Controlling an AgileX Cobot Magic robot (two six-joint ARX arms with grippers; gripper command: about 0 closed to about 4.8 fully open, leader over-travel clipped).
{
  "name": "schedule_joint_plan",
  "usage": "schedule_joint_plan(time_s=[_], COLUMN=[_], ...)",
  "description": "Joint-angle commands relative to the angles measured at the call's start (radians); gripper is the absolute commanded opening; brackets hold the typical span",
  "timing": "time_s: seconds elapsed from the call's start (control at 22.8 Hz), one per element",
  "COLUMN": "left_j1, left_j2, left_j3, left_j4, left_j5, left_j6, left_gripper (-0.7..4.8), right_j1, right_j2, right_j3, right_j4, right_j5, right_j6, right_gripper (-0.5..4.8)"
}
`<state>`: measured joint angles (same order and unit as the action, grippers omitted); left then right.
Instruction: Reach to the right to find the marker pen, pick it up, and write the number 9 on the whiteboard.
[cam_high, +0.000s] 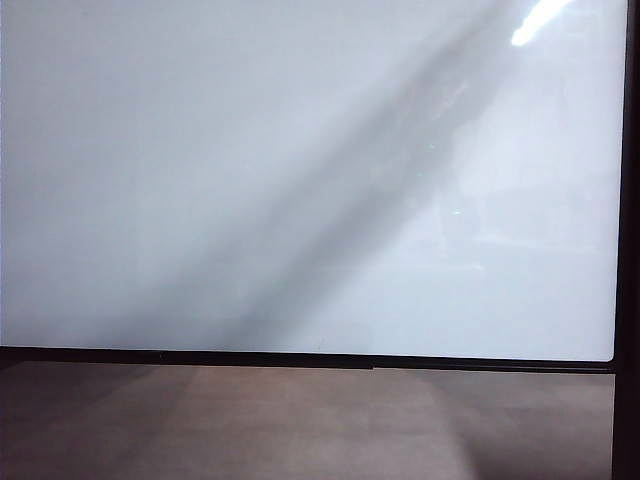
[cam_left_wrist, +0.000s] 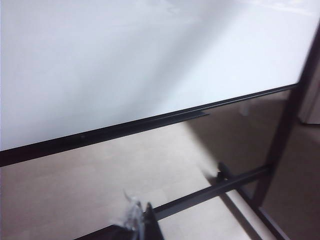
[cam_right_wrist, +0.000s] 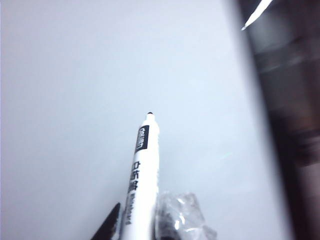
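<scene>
The whiteboard (cam_high: 250, 180) fills the exterior view, and neither arm shows there. In the right wrist view my right gripper (cam_right_wrist: 142, 225) is shut on the marker pen (cam_right_wrist: 142, 170), a white barrel with black lettering. The barrel sits between a black finger (cam_right_wrist: 107, 227) and a plastic-wrapped finger (cam_right_wrist: 182, 220). Its uncapped black tip (cam_right_wrist: 150, 115) points toward the whiteboard (cam_right_wrist: 75, 100); I cannot tell whether it touches. My left gripper (cam_left_wrist: 141, 220) hangs low before the whiteboard (cam_left_wrist: 125, 65), fingertips together, holding nothing. The number 9 is out of view.
The board's black bottom frame (cam_high: 300, 358) runs above a brown floor (cam_high: 300, 430). A black stand crossbar (cam_left_wrist: 210, 190) and an upright post (cam_left_wrist: 285, 130) stand beyond the left gripper. A bright light streak (cam_high: 540, 20) and grey reflections lie across the board's right side.
</scene>
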<state>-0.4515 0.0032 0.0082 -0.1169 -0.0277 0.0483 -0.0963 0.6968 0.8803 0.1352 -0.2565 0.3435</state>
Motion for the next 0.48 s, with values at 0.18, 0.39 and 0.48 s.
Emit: schedule_joint_plan(time_s=[0.18, 0.39, 0.48], left_j1=[-0.003, -0.003, -0.003], left_j2=[0.001, 0.001, 0.001], left_j3=[0.000, 0.000, 0.000], left_j4=[0.003, 0.001, -0.009], left_j5=[0.006, 0.006, 0.005], left_j6=[-0.003, -0.003, -0.003], left_gripper=[-0.05, -0.05, -0.05], right_j1=[0.288, 0.318, 0.318], right_j2=[0.050, 0.074, 0.078], right_j3=[0.008, 0.008, 0.008], right_j4=[-0.009, -0.004, -0.003], right_j5=[0.146, 0.151, 0.150], right_j6=[-0.090, -0.085, -0.085], right_gripper=[-0.06, -0.06, -0.06])
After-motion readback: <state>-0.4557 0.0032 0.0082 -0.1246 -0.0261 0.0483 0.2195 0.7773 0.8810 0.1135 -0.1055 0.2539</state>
